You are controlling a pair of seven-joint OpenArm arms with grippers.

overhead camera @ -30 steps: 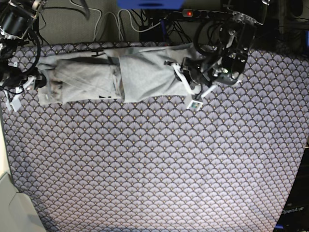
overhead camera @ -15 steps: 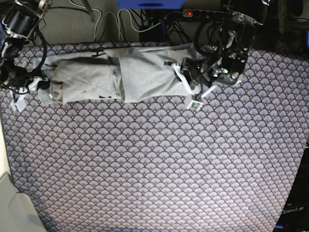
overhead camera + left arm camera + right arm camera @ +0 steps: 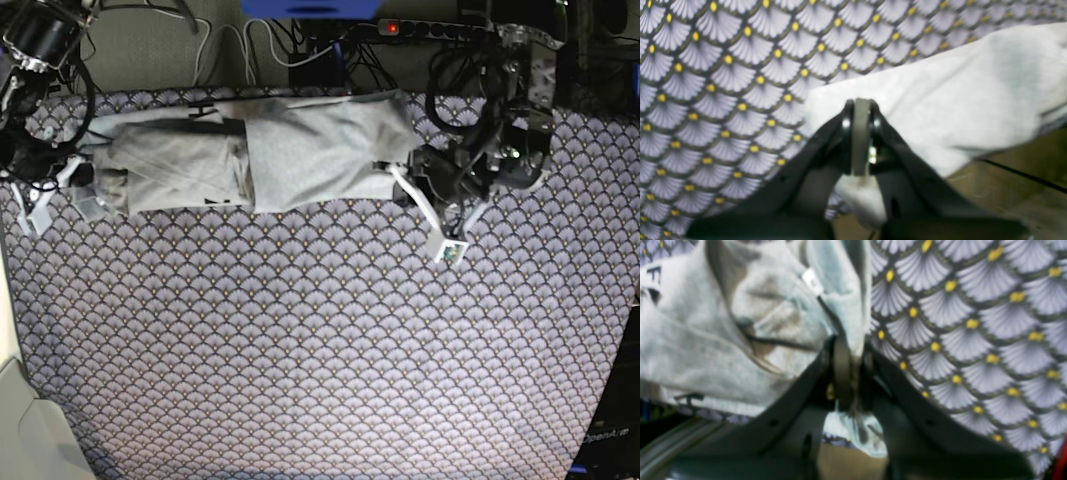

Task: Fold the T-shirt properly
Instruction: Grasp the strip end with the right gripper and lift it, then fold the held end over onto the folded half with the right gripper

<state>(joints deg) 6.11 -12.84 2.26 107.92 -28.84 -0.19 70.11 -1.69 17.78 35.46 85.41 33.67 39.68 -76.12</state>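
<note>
The light grey T-shirt (image 3: 300, 150) lies folded into a long strip across the back of the tablecloth, with black lettering (image 3: 205, 112) showing at its edges. On the right of the base view, my left gripper (image 3: 404, 188) is shut and empty above the shirt's right end. In the left wrist view the gripper (image 3: 860, 110) hovers over the pale cloth (image 3: 940, 100) near its corner. My right gripper (image 3: 88, 198) is at the shirt's left end. In the right wrist view it (image 3: 848, 350) is shut, with a fold of the bunched shirt (image 3: 740, 323) running between its fingers.
The purple-grey fan-patterned tablecloth (image 3: 320, 350) covers the table. Cables and a power strip (image 3: 420, 28) with a red light lie behind the back edge. A beige surface (image 3: 20, 420) sits off the front left corner. The shirt's ends lie close to the back edge.
My right gripper has moved in onto the shirt's left end and shut on it. My left gripper has shifted right and a little nearer, leaving the shirt's right end where it lay.
</note>
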